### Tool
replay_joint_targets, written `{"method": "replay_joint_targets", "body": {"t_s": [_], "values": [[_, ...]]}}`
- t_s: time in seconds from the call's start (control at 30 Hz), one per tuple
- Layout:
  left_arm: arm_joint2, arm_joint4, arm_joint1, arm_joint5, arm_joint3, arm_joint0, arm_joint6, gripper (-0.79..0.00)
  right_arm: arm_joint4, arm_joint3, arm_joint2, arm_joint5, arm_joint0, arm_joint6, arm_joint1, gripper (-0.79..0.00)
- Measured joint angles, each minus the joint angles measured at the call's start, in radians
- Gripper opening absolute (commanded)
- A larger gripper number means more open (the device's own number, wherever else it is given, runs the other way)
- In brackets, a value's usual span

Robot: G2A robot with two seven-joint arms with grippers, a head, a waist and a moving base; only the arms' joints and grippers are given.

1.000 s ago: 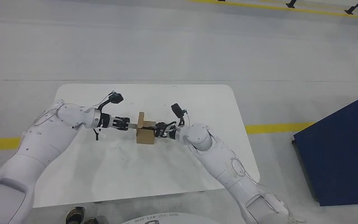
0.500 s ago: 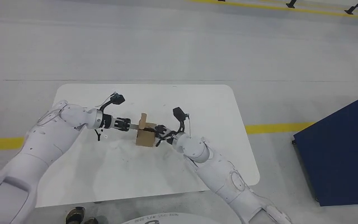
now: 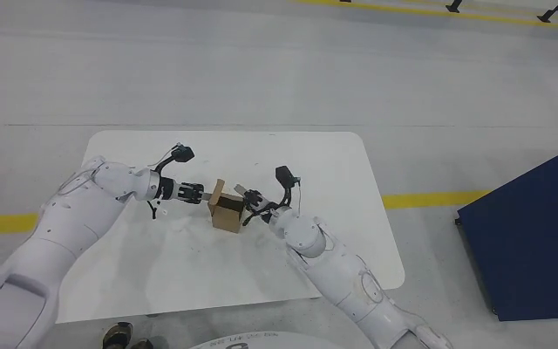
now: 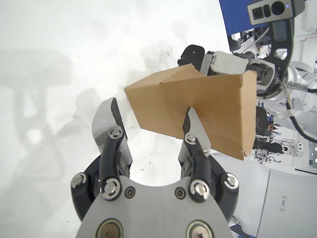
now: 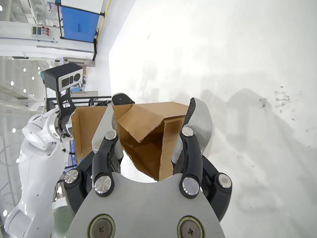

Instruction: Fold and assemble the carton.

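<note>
My left hand and my right hand meet at the carton, which sits near the middle of the white counter, left hand on one side and right hand on the other.

My left hand is spread wide. A corner of the carton pokes in between its fingers. One finger lies along the carton's outer face and touches the card; the other stands apart from the carton, over the bare counter. Beyond the carton I see my right hand against its far side.

My right hand is spread too, with the carton between its fingers. One flap is bent inward and its torn edge points back at my wrist. One finger lies just beside the carton's outer wall. I cannot tell whether either finger presses the card. The carton is half open, its flaps unfolded and tilted.
</note>
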Motion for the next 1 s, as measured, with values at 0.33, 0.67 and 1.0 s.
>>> {"method": "replay_joint_targets", "body": {"t_s": [0.33,0.67,1.0], "values": [[-0.007,-0.004,0.000,-0.008,0.010,0.001,-0.003,-0.259,-0.005,0.010,-0.004,-0.164,-0.019,-0.007,-0.004,-0.400],[-0.012,-0.004,-0.001,-0.011,0.010,0.003,-0.001,-0.222,0.182,-0.036,0.208,-0.459,-0.097,0.384,0.047,-0.403],[-0.019,-0.005,0.001,-0.015,0.007,0.004,-0.003,-0.200,0.285,0.108,0.188,-0.337,0.065,0.533,0.041,-0.403]]}}
